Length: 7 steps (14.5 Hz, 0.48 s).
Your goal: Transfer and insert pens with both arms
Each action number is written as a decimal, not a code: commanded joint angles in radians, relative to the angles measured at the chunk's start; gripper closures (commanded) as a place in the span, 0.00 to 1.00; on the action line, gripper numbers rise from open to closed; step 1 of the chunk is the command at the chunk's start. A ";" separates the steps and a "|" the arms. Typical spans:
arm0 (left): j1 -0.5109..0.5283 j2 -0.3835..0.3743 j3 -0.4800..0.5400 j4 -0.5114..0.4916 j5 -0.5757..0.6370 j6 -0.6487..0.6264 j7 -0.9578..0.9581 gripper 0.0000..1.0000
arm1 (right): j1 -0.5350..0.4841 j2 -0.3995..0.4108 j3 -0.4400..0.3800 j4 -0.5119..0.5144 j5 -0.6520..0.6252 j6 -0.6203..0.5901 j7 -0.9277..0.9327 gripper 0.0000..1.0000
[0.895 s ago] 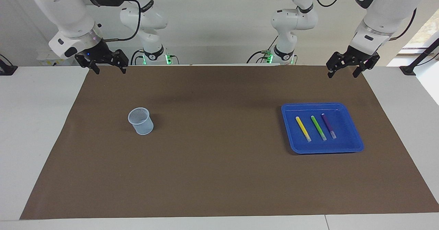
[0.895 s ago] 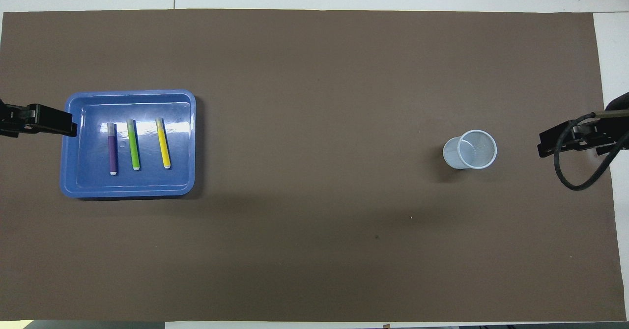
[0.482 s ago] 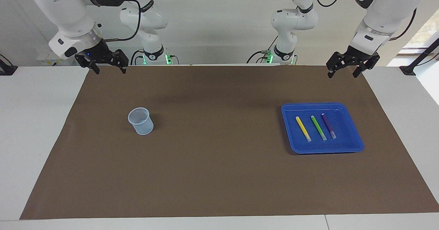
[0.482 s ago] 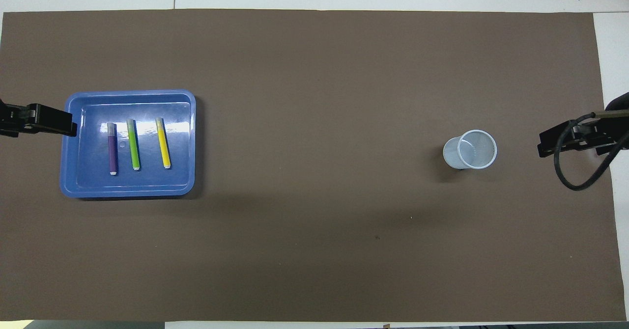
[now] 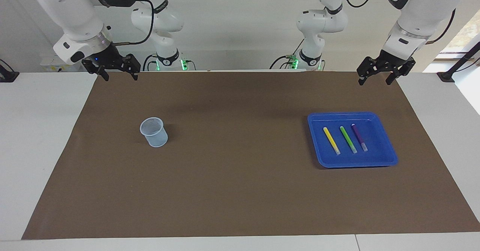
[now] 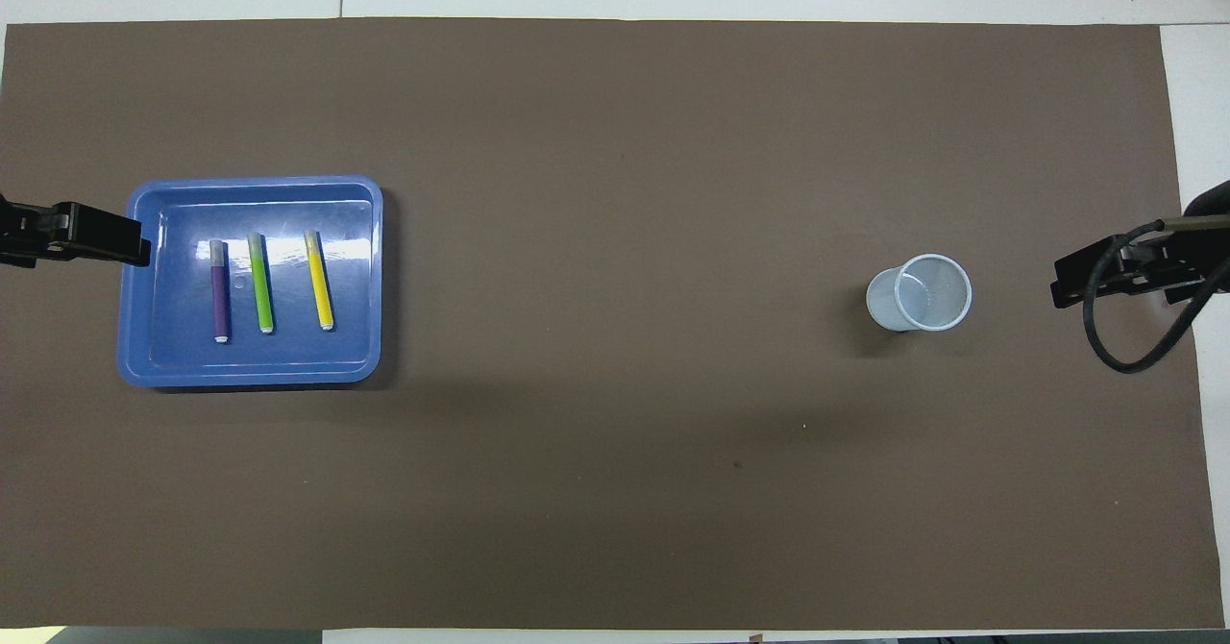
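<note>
On a brown mat (image 5: 240,191) covering the table, a blue tray (image 5: 386,151) sits toward the left arm's end, holding three pens side by side, apart from one another: yellow pen (image 5: 331,140), green pen (image 5: 348,139), purple pen (image 5: 359,137). Well apart, toward the right arm's end, a clear cup (image 5: 154,132) stands upright. Both grippers hang raised near the mat's two opposite ends, jaws wide open and holding nothing: the left gripper (image 5: 378,77) by the tray's outer side, the right gripper (image 5: 119,75) near the cup's end. Nothing has been picked up yet. Likely risks: the pens lie close together, so open fingers could nudge a neighbour; a mid-air handover could drop a pen; the light cup could tip if a pen strikes its rim
</note>
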 commanded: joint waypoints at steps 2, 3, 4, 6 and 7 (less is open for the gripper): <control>0.023 -0.014 0.007 -0.040 0.012 0.017 -0.001 0.00 | -0.023 -0.003 0.008 0.000 0.040 -0.002 -0.025 0.00; 0.028 -0.028 0.007 -0.063 0.010 0.029 0.000 0.00 | -0.023 -0.005 0.008 -0.003 0.050 -0.002 -0.024 0.00; 0.028 -0.046 0.008 -0.107 0.010 0.059 0.000 0.00 | -0.021 -0.008 0.008 -0.003 0.051 -0.002 -0.022 0.00; 0.050 -0.092 0.008 -0.224 0.010 0.183 0.002 0.00 | -0.021 -0.008 0.008 -0.006 0.050 -0.005 -0.025 0.00; 0.066 -0.110 0.008 -0.270 0.010 0.226 0.003 0.00 | -0.021 -0.009 0.008 -0.006 0.050 -0.002 -0.028 0.00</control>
